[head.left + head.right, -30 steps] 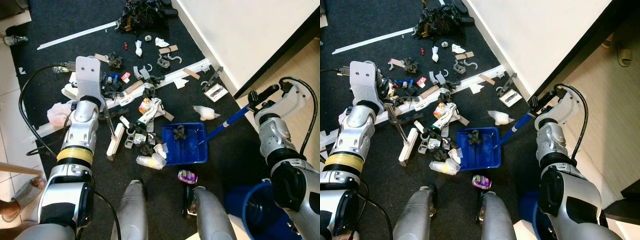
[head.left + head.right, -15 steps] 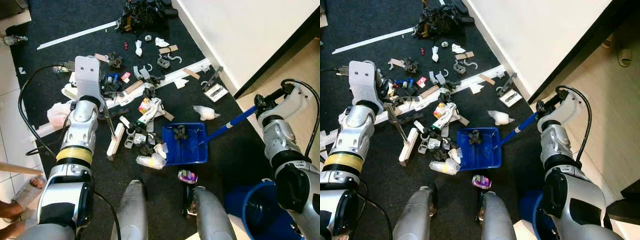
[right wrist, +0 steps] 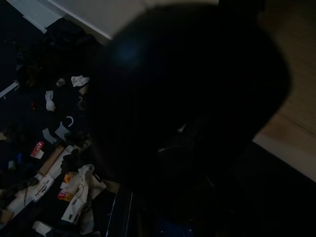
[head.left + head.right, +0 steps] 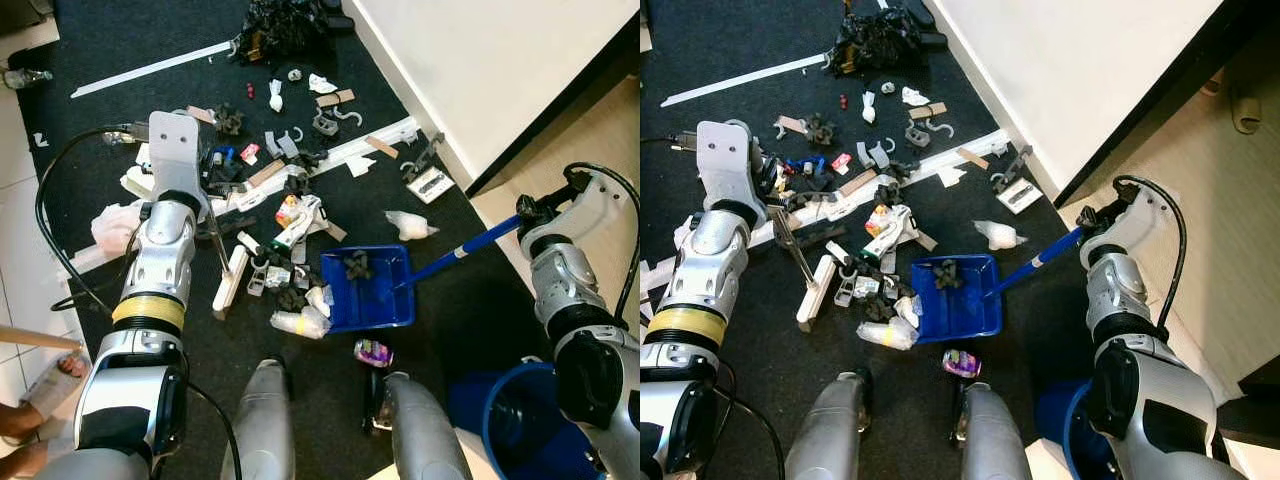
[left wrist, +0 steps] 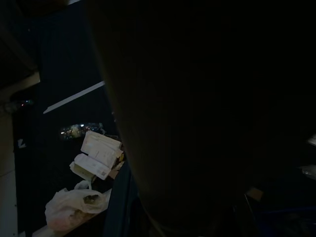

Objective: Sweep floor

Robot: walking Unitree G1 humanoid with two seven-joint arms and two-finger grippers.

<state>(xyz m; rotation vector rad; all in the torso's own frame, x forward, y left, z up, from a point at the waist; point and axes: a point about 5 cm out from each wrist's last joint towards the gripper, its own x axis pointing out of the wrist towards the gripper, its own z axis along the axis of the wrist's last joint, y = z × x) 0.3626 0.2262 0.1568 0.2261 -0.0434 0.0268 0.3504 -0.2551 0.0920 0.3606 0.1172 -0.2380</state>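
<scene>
A blue dustpan [image 4: 368,292] lies on the black carpet with dark scraps [image 4: 355,265] in it. Its long blue handle [image 4: 465,248] runs out to the right, where my right gripper [image 4: 530,208] is shut on its end. A white brush head [image 4: 230,280] rests on the carpet left of the pan. Its thin handle [image 4: 215,245] rises toward my left gripper [image 4: 205,200], which is shut on it under the silver wrist [image 4: 175,150]. Litter [image 4: 290,215] of paper, plastic and dark pieces is spread between brush and pan. Both wrist views are very dark.
A blue bucket [image 4: 525,425] stands by my right leg. A white wall [image 4: 480,70] borders the carpet on the right, with a black bag [image 4: 285,20] at the back. A person's foot [image 4: 60,365] and a wooden stick [image 4: 30,337] are at the left. A cable [image 4: 45,220] loops beside my left arm.
My right gripper has moved a little outward to the right with the handle's end. The dustpan and my left arm have barely shifted.
</scene>
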